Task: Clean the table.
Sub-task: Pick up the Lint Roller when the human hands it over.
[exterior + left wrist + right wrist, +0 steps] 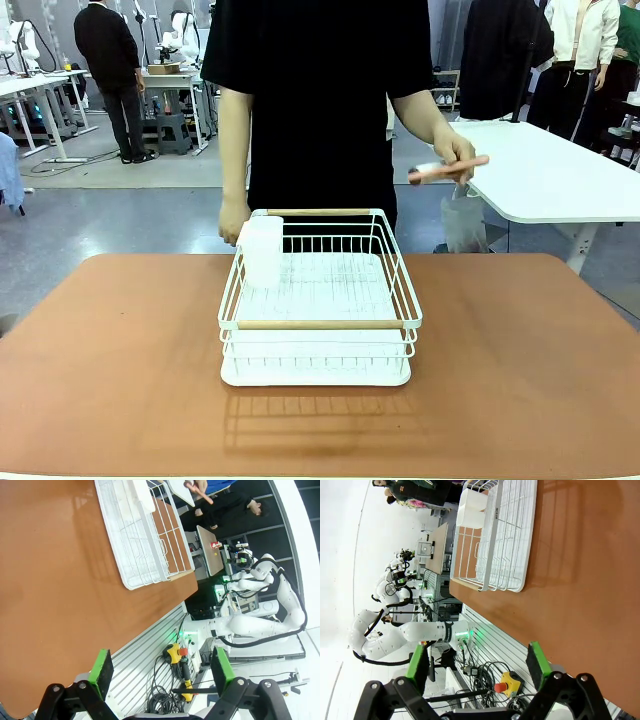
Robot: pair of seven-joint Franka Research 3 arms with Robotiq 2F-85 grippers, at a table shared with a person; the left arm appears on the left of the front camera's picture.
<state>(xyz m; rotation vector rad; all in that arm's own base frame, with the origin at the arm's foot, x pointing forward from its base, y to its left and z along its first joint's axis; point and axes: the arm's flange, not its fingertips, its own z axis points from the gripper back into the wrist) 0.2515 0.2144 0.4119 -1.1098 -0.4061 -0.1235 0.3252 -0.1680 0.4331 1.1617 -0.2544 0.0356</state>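
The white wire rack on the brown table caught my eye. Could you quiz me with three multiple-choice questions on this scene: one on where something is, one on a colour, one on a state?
1. Where does the white cup stand in the dish rack?
A. near-right corner
B. far-left corner
C. the middle

2. What colour are the rack's two handle bars?
A. blue
B. black
C. pale wood

3. How is the left gripper?
A. open and empty
B. shut on the cup
C. shut on a handle bar

Answers:
1 B: in the front view the cup sits in the corner away from the robot, on its left.
2 C: both bars show light wood against the white wire.
3 A: its green pads stand wide apart with nothing between them.
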